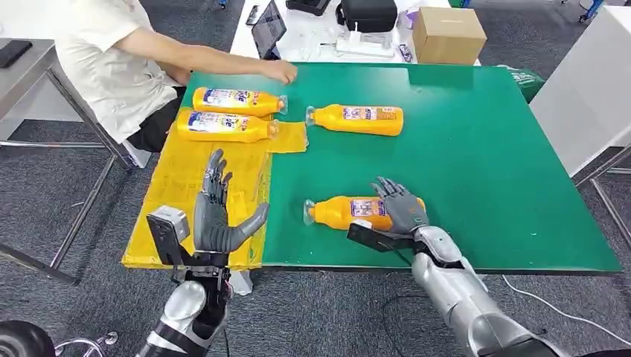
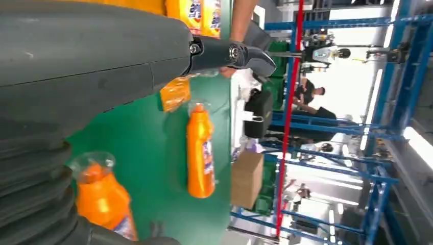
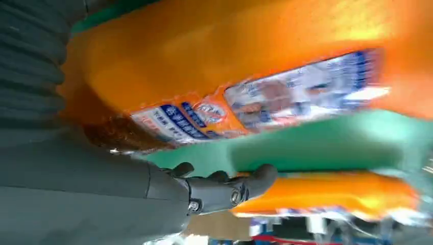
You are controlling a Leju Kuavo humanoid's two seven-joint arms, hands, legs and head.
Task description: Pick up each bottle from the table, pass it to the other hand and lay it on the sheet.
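Four orange bottles lie on their sides. Two lie on the yellow sheet (image 1: 186, 186) at the table's far left: one (image 1: 238, 100) behind the other (image 1: 223, 126). A third bottle (image 1: 357, 119) (image 2: 200, 148) lies on the green table (image 1: 484, 163) just past the sheet. The fourth bottle (image 1: 346, 212) (image 3: 245, 66) lies near the front edge. My right hand (image 1: 402, 208) is moving over its body, open, fingers held out straight past it, and the thumb (image 3: 230, 189) stands apart from it. My left hand (image 1: 216, 216) is held upright over the sheet's front part, fingers spread and empty.
A person sits at the table's far left, one hand (image 1: 279, 71) resting on the green top by the sheet's bottles. Behind the table stand a cardboard box (image 1: 449, 33), a tablet (image 1: 268, 30) and a dark bag (image 1: 368, 13). A white table (image 1: 588, 82) is at the right.
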